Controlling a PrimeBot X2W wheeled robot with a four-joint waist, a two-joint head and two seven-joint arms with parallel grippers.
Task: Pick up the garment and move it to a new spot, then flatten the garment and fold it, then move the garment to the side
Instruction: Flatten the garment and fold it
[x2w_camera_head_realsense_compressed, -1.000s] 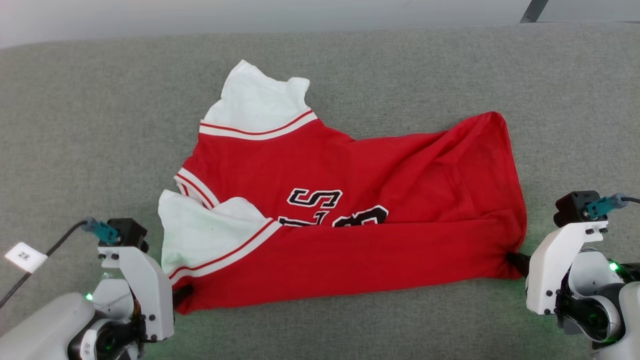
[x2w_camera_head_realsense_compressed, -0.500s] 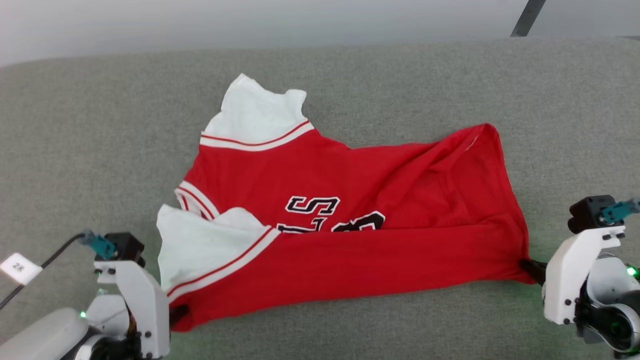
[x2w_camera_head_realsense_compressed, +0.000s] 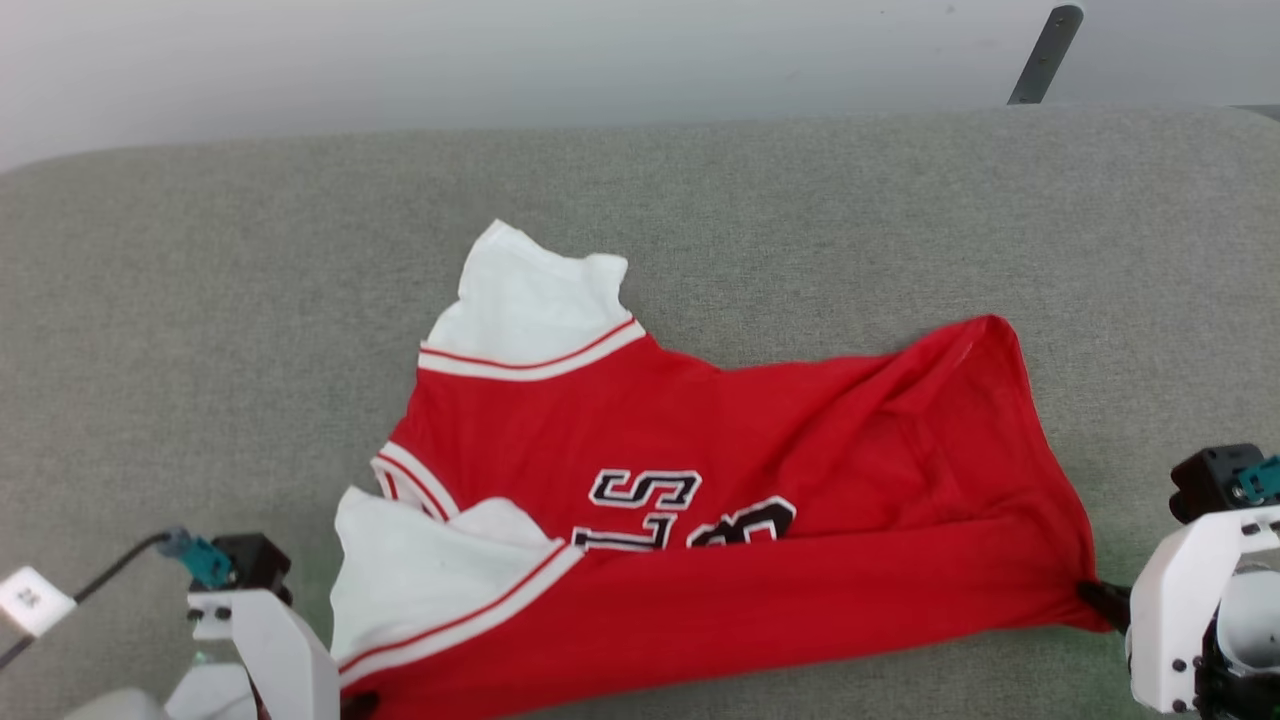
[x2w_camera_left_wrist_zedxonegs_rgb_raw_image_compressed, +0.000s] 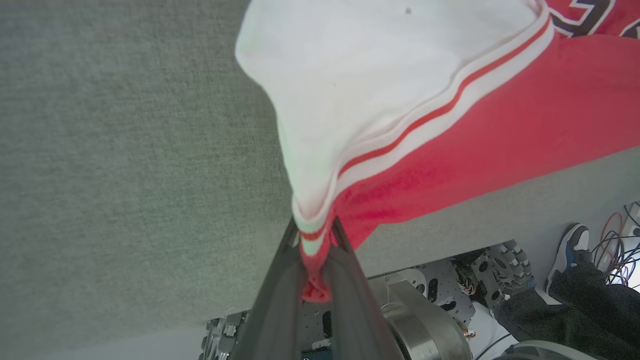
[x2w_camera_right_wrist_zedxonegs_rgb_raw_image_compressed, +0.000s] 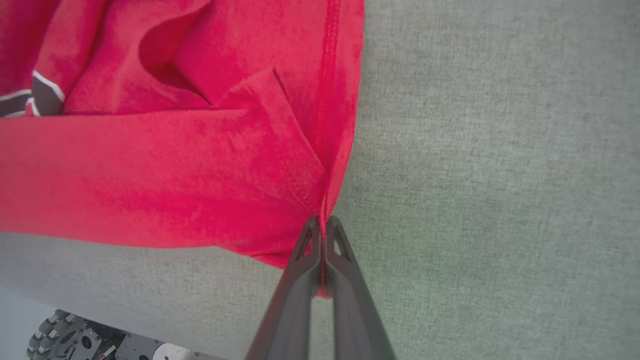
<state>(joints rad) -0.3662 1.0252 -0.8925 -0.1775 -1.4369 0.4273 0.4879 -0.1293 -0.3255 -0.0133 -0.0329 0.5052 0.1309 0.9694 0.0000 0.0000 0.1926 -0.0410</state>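
Both clamp garment (x2w_camera_head_realsense_compressed: 760, 440) corners | left pincer (x2w_camera_left_wrist_zedxonegs_rgb_raw_image_compressed: 314, 231) | right pincer (x2w_camera_right_wrist_zedxonegs_rgb_raw_image_compressed: 322, 223) | soft creased fabric | grey woven surface (x2w_camera_head_realsense_compressed: 200, 300)

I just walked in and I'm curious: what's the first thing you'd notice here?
The big bright-red garment with white end panels, spread rumpled across the grey fabric surface in the head view. Next, the left gripper and the right gripper, each pinching one near corner of it.

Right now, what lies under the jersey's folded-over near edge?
Under the folded band lies the jersey front. Its black-and-white lettering is cut off by the fold: upper parts visible, lower parts covered. The grey fabric surface beneath is hidden there.
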